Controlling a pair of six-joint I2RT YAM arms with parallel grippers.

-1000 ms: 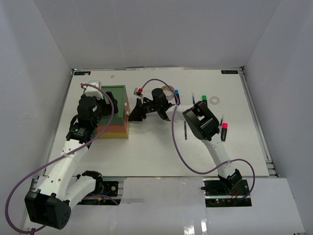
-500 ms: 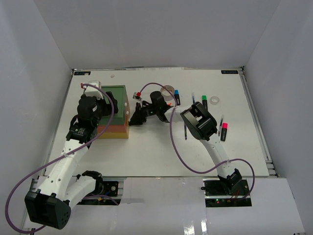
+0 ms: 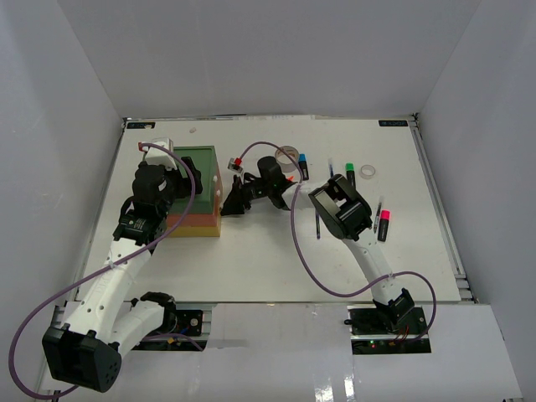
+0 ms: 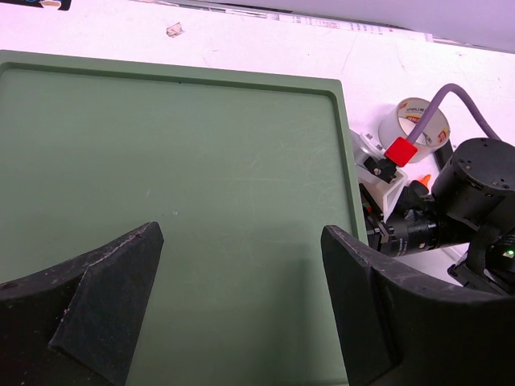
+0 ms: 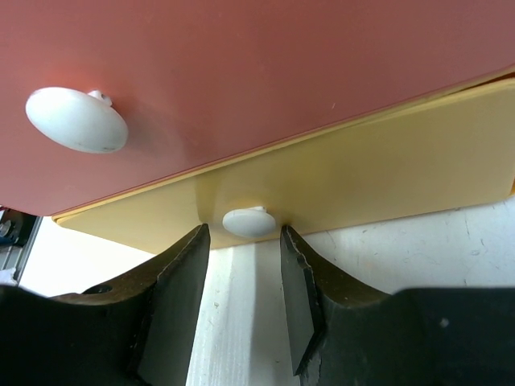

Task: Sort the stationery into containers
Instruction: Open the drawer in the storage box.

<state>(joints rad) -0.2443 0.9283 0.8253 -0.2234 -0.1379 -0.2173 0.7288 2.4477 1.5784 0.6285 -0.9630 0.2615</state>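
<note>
1. Right gripper: I held it low at the front of the drawer stack, level with the bottom tier. My two fingers stood either side of the small white knob of the yellow drawer. The jaws were released, not clenched: a narrow gap showed between the knob and one finger, and the other finger lay just beside it. Whether that finger touched the knob, I could not tell. The yellow drawer front sat slightly proud of the red drawer above it. The red drawer's own white knob was apart from my fingers.

2. Left gripper: I held it above the green top of the stack with the jaws spread wide. Nothing lay between the fingers.

3. Stationery: all of it lay on the white table, to the right of the stack.
- The grey tape roll sat behind my right wrist, near the blue-capped highlighter.
- The green-capped highlighter lay farther right, just beside the small clear tape ring.
- A pink-capped highlighter lay to the right of my right forearm.
- A thin pen lay to the left of that forearm.

4. Containers: the stack stood on the left half of the table, under my left gripper.
</note>
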